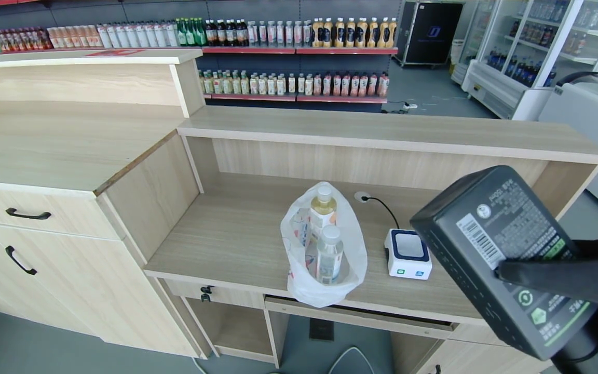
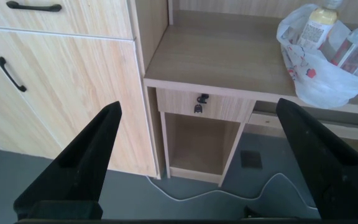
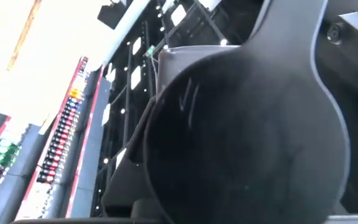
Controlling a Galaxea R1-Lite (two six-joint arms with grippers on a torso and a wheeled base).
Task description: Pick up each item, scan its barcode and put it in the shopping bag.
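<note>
1. At 4 o'clock in the head view, close to the camera, the right gripper (image 1: 512, 272) pinches a dark pack (image 1: 486, 244). One black finger (image 1: 563, 280) lies across the labelled face. The other finger is hidden behind the pack, and the arm is cut off by the frame edge.
2. The pack is held tilted in the air, well apart from the desk (image 1: 226, 234), with its barcode label turned up toward the camera.
3. In the right wrist view a dark rounded mass sits against the lens, and I cannot tell where pack ends and gripper begins. Rows of shelf bottles (image 3: 61, 137) show past it.
4. The shopping bag (image 1: 353, 259) stands open on the desk at 9 o'clock from the pack, its base reaching the front edge.
5. Two bottles stand upright inside the bag, a yellowish one (image 1: 323, 208) behind a clear one (image 1: 329, 254). Their lower halves are blurred by the plastic.
6. The scanner (image 1: 408, 254) sits at 3 o'clock from the bag, just beside it with a narrow gap. Its cable (image 1: 384, 208) runs to a hole at 11 o'clock.
7. The left gripper (image 2: 199, 109) has its fingers (image 2: 73, 168) spread wide with nothing between them, low before the desk drawer (image 2: 229, 106).
8. In the left wrist view the bag is cut off at the frame edge.
</note>
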